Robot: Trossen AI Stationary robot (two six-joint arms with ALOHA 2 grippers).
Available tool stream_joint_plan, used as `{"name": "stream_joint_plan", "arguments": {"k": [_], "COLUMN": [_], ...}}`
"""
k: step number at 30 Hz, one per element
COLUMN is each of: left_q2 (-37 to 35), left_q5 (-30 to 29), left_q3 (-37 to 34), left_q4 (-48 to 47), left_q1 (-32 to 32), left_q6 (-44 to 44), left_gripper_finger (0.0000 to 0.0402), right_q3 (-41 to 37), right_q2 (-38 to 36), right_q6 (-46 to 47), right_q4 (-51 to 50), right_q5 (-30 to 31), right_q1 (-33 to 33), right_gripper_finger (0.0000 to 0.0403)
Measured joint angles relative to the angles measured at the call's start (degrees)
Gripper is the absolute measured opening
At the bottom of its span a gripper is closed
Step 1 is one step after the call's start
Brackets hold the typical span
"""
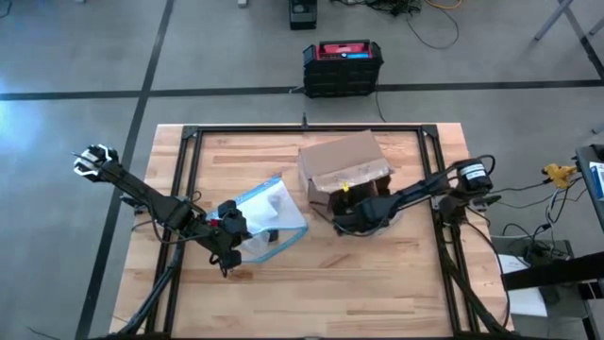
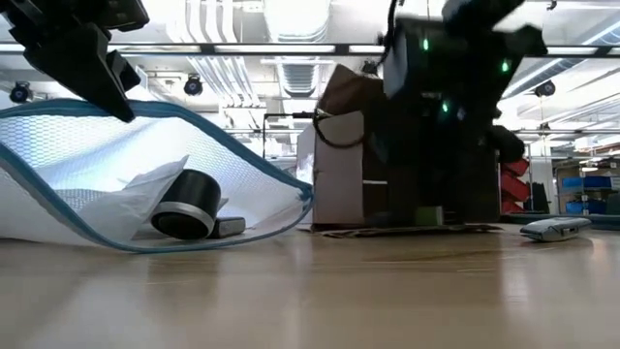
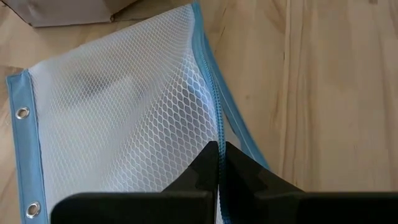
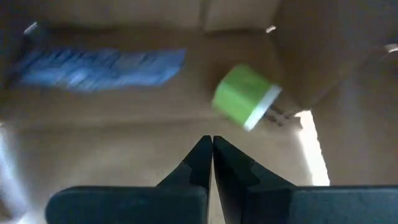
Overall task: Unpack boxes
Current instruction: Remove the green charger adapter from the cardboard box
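The right gripper (image 1: 342,219) is being held at the open side of the one cardboard box (image 1: 342,165), which is lying toward the far edge of the tabletop (image 1: 377,283), right of its middle. In the right wrist view its fingers (image 4: 200,163) are being shown pressed together with nothing between them, pointing into the box's brown interior. Inside, a small green cylinder with a white end (image 4: 244,98) and a flat blue-printed packet (image 4: 99,66) are being seen, one of each, both apart from the fingertips.

The left gripper (image 1: 229,244) is being kept nearer the front edge, left of centre, closed on the zip edge of the single clear mesh pouch with blue trim (image 1: 269,219); that edge is being held up off the wood, as the low view makes plain. One black roll (image 2: 189,206) and some white paper are lying inside the pouch.

The step in hand is judged to be the emptying of the box, with contents not yet all out. The next move is thought to call for the right gripper being opened and brought around the green cylinder, which looks likely to roll if nudged.

One small grey object (image 2: 554,229) is resting on the tabletop beside the box. Beyond the far edge, one black-and-red case (image 1: 342,66) is standing on the floor.
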Motion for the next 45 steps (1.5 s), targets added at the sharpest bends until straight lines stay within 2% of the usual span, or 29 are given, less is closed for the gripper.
{"name": "stream_joint_plan", "arguments": {"k": [4,6,9,13,17,20,23,28,33,36,45], "left_q2": [0.02,0.02,0.02,-0.02,-0.13,-0.2,-0.51,-0.87,-1.23,-1.42,-1.31], "left_q5": [0.0,0.03,0.42,0.11,-1.14,-1.16,-1.14,-1.14,-1.18,-1.25,-1.31], "left_q3": [0.0,0.0,0.0,0.0,0.0,0.0,0.0,0.0,0.02,0.02,0.02], "left_q4": [0.09,0.11,0.1,0.1,0.08,0.08,0.08,0.1,0.08,0.1,0.1], "left_q1": [-0.02,-0.04,-0.04,-0.04,-0.04,-0.04,-0.04,-0.04,-0.04,-0.04,-0.04], "left_q6": [-0.09,-0.11,0.07,1.12,1.52,1.52,1.54,1.54,1.54,1.55,1.56], "left_gripper_finger": [0.0,0.0,0.0,0.0,0.0,0.0,0.0,0.0,0.0,0.0,0.0], "right_q3": [-2.6,-3.16,-3.4,-3.36,-3.3,-1.52,1.1,3.69,4.73,4.85,4.64], "right_q2": [1.23,1.81,3.16,4.22,5.69,6.49,6.39,3.94,2.82,2.57,3.55], "right_q6": [5.33,5.52,2.96,-0.43,-11.37,-18.66,-20.13,-17.69,-18.24,-18.19,-15.33], "right_q4": [0.8,1.11,1.51,4.93,14.35,25.33,23.22,14.98,14.48,14.37,14.49], "right_q5": [8.23,8.27,3.47,-0.05,-6.45,-12.58,-14.54,-9.43,-7.0,-3.37,3.51], "right_q1": [-1.48,-2.46,-3.37,-2.58,-2.25,0.27,3.49,4.89,5.55,5.37,0.42], "right_gripper_finger": [0.0,0.0,0.0,0.0,0.0,0.0,0.0,0.0,0.0,0.0,0.0]}}
